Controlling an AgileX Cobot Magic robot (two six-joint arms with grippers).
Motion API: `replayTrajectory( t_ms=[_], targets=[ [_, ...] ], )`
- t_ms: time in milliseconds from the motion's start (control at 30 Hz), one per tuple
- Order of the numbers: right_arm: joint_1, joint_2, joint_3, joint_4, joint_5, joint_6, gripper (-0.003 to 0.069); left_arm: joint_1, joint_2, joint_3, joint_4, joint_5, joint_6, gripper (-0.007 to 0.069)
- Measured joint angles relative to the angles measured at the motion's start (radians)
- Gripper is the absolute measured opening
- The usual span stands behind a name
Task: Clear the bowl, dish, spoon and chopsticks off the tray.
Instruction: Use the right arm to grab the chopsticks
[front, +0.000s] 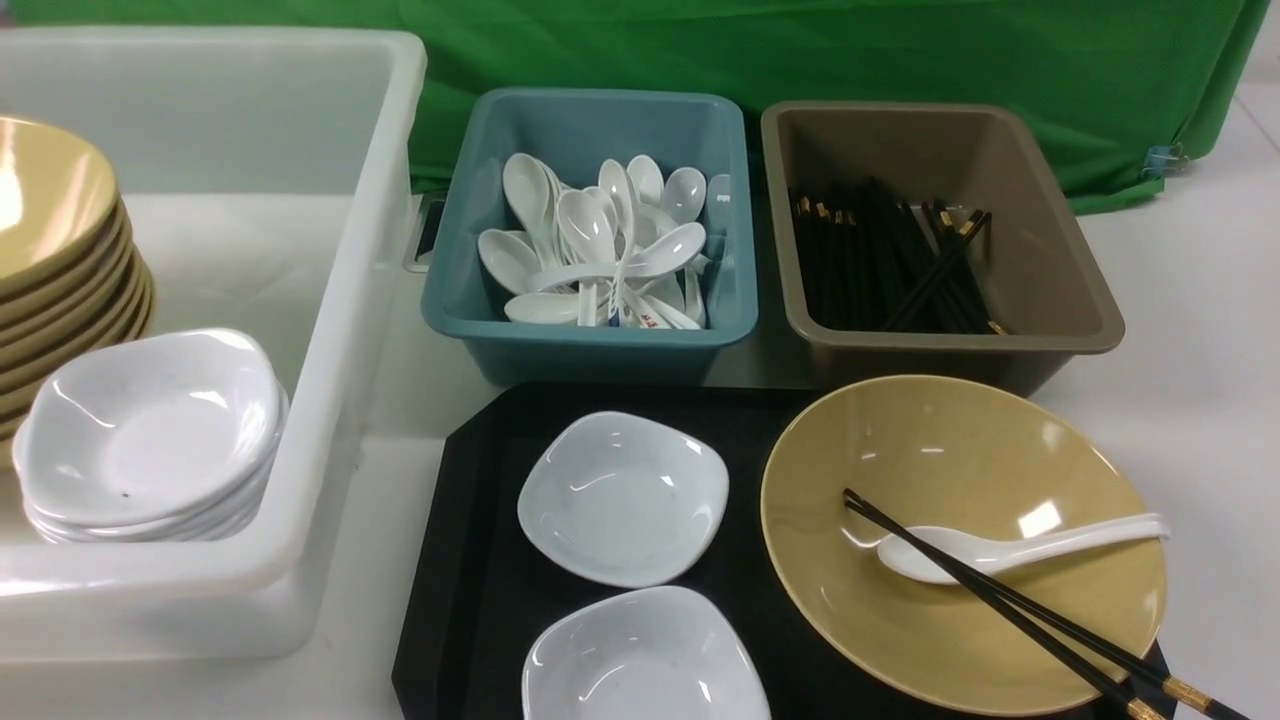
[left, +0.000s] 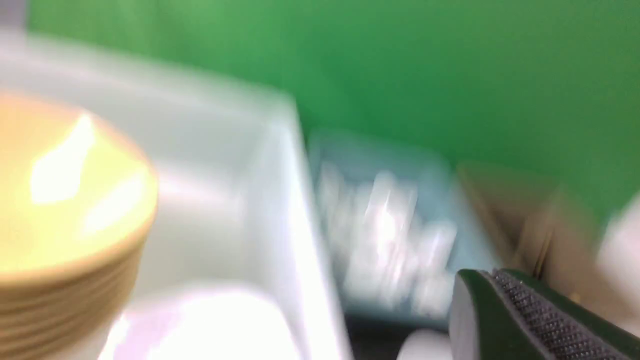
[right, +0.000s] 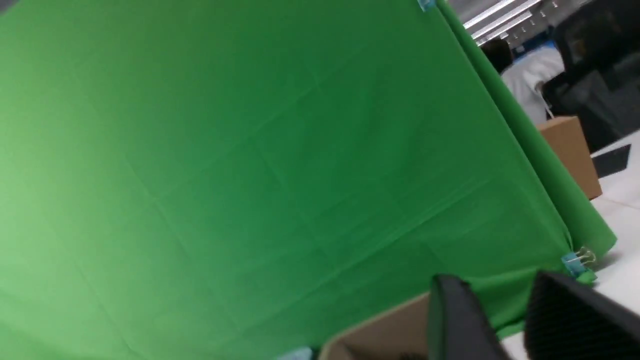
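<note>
The black tray lies at the front centre. On its right side sits the mustard-yellow bowl, with the white spoon and the black chopsticks lying inside it. The chopsticks' gold-banded ends stick out over the near rim. A white dish rests on the tray's left part, and a second dish sits nearer the front. Neither gripper shows in the front view. The blurred left wrist view shows my left gripper shut and empty. My right gripper is open and holds nothing, facing the green backdrop.
A white tub at the left holds a stack of yellow bowls and stacked white dishes. Behind the tray stand a teal bin of spoons and a brown bin of chopsticks. A green backdrop closes the rear.
</note>
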Motion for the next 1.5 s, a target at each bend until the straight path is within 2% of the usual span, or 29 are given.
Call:
replayTrajectory(
  t_ms=[33,67,100,133,167,200,267,300,333,433,467,500,600,667,800,900,967,1067,1100,1133,1167,1200,1300,1500],
  targets=[
    [0.018,0.017,-0.041,-0.029,0.062,0.0,0.0118,0.0,0.061,-0.011,-0.031,0.044,0.057,0.0018],
    [0.022,0.021,-0.061,-0.035,0.092,0.0,0.0097,0.0,0.073,-0.011,-0.038,0.051,0.069,0.0018],
    [0.056,0.065,-0.15,-0.062,0.209,-0.006,0.0044,0.0,0.164,-0.017,-0.101,0.096,0.167,0.0018],
    [0.088,0.111,-0.221,-0.073,0.299,-0.029,0.0023,0.0,0.217,-0.02,-0.144,0.12,0.246,0.0018],
    [0.102,0.132,-0.235,-0.076,0.318,-0.043,0.002,0.0,0.227,-0.02,-0.153,0.124,0.246,0.0018],
    [0.168,0.234,-0.356,-0.08,0.477,-0.119,0.0004,0.0,0.297,-0.021,-0.229,0.154,0.342,0.0016],
    [0.266,0.388,-0.505,-0.085,0.689,-0.224,-0.0003,-0.013,0.364,-0.022,-0.313,0.176,0.416,0.0006],
    [0.276,0.388,-0.519,-0.086,0.711,-0.234,-0.0003,-0.019,0.374,-0.023,-0.326,0.178,0.426,0.0004],
    [0.367,0.555,-0.644,-0.088,0.892,-0.301,-0.0006,-0.05,0.405,-0.03,-0.354,0.187,0.461,-0.0004],
    [0.486,0.771,-0.812,-0.089,1.129,-0.377,-0.0006,-0.158,0.447,-0.057,-0.346,0.195,0.478,-0.0008],
    [0.498,0.798,-0.833,-0.089,1.141,-0.389,-0.0006,-0.177,0.45,-0.061,-0.343,0.196,0.478,-0.0009],
    [0.53,0.898,-0.912,-0.085,1.238,-0.435,-0.0007,-0.253,0.474,-0.081,-0.301,0.209,0.471,-0.0009],
    [0.525,1.055,-1.022,-0.062,1.34,-0.529,-0.0007,-0.389,0.515,-0.121,-0.236,0.235,0.462,-0.0009],
    [0.466,1.194,-1.111,-0.008,1.435,-0.664,-0.0008,-0.482,0.544,-0.156,-0.208,0.241,0.472,-0.0009],
    [0.404,1.309,-1.156,0.065,1.472,-0.758,-0.0005,-0.549,0.565,-0.187,-0.202,0.226,0.514,-0.0009],
    [0.374,1.423,-1.177,0.097,1.481,-0.81,0.0043,-0.605,0.588,-0.212,-0.202,0.22,0.598,-0.0007],
    [0.373,1.511,-1.181,0.11,1.479,-0.852,0.0169,-0.638,0.613,-0.222,-0.203,0.208,0.673,-0.0006],
    [0.373,1.588,-1.183,0.116,1.454,-0.883,0.036,-0.645,0.642,-0.231,-0.206,0.16,0.697,-0.0006],
    [0.373,1.597,-1.183,0.116,1.452,-0.885,0.0372,-0.645,0.644,-0.231,-0.206,0.157,0.696,-0.0006],
    [0.373,1.624,-1.183,0.116,1.438,-0.89,0.0445,-0.645,0.661,-0.235,-0.206,0.135,0.699,-0.0006],
    [0.373,1.631,-1.183,0.116,1.434,-0.89,0.0463,-0.645,0.663,-0.236,-0.206,0.131,0.699,-0.0006],
    [0.373,1.652,-1.183,0.116,1.42,-0.891,0.0518,-0.645,0.681,-0.241,-0.204,0.12,0.7,-0.0006],
    [0.373,1.678,-1.183,0.116,1.395,-0.891,0.0561,-0.645,0.699,-0.242,-0.204,0.092,0.7,-0.0006],
    [0.373,1.743,-1.184,0.117,1.386,-0.892,0.0571,-0.645,0.706,-0.242,-0.205,0.044,0.7,-0.0006]
  ],
)
